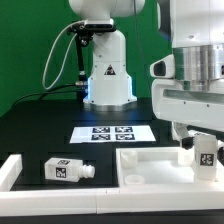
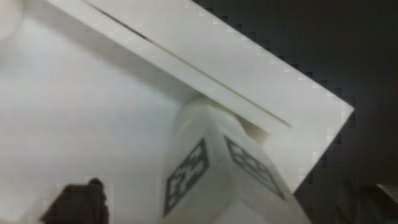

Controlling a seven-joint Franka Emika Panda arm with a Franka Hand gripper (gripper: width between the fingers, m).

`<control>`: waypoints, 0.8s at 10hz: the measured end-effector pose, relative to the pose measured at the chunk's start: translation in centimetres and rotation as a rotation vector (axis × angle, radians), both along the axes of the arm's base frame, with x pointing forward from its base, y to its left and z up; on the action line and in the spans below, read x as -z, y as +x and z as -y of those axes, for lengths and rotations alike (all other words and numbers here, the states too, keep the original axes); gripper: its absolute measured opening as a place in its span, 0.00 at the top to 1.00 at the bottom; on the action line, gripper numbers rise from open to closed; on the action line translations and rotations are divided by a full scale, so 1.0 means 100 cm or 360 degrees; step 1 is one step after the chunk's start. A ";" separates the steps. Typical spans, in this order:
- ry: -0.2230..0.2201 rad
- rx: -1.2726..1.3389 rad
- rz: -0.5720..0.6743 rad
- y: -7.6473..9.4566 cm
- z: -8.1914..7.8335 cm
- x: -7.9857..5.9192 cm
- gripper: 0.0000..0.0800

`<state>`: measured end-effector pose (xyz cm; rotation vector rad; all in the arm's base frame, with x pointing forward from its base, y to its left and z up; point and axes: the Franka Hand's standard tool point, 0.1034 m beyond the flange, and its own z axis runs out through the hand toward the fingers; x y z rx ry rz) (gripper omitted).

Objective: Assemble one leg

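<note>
A leg [image 1: 207,156], a white peg-like block with tag stickers, stands upright at the corner of the white square panel [image 1: 150,163] on the exterior view's right. My gripper [image 1: 200,148] hangs over it with its fingers down either side. In the wrist view the leg [image 2: 217,172] sits between the dark fingertips [image 2: 79,203], with a gap on both sides, so the gripper [image 2: 222,208] looks open around it. The panel's corner [image 2: 125,110] fills the view behind. A second leg [image 1: 68,170] lies on its side on the table at the exterior view's left.
The marker board [image 1: 112,132] lies flat on the dark table behind the panel. A white bracket-shaped wall [image 1: 10,170] runs along the left and front edges. The arm's base [image 1: 108,75] stands at the back.
</note>
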<state>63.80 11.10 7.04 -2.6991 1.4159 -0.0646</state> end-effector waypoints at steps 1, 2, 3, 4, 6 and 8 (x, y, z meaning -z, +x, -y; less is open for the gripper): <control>-0.0011 -0.0123 0.0008 0.000 0.000 0.000 0.19; -0.0034 -0.0262 0.0017 0.001 0.001 -0.001 0.19; -0.0117 -0.0676 0.0045 0.004 0.000 -0.005 0.19; -0.0128 -0.0837 0.0066 0.005 -0.002 -0.006 0.19; -0.0118 -0.0721 0.0059 0.005 -0.001 -0.005 0.33; -0.0106 -0.0605 0.0053 0.005 -0.001 -0.005 0.56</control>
